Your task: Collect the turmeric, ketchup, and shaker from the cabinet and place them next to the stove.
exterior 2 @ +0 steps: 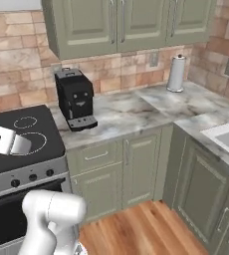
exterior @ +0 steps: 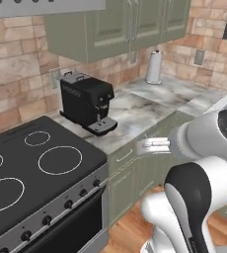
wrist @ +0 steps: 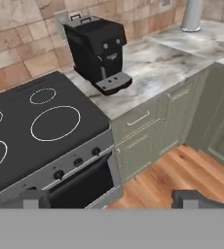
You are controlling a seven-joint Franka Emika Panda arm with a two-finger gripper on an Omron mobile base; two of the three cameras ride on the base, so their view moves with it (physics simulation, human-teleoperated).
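gripper: two-finger gripper, jaws spread wide, nothing held
cabinet: sage-green wall cabinet, doors closed, so the turmeric, ketchup and shaker are hidden (can't tell where they sit)
stove: flat black glass cooktop at the marble counter's left end
risk: black coffee machine crowds the counter edge beside the stove, could get bumped

no readable text, label, brand or number anywhere, coffee machine front beside the stove blank, stove knobs unmarked, cabinet doors above the machine plain
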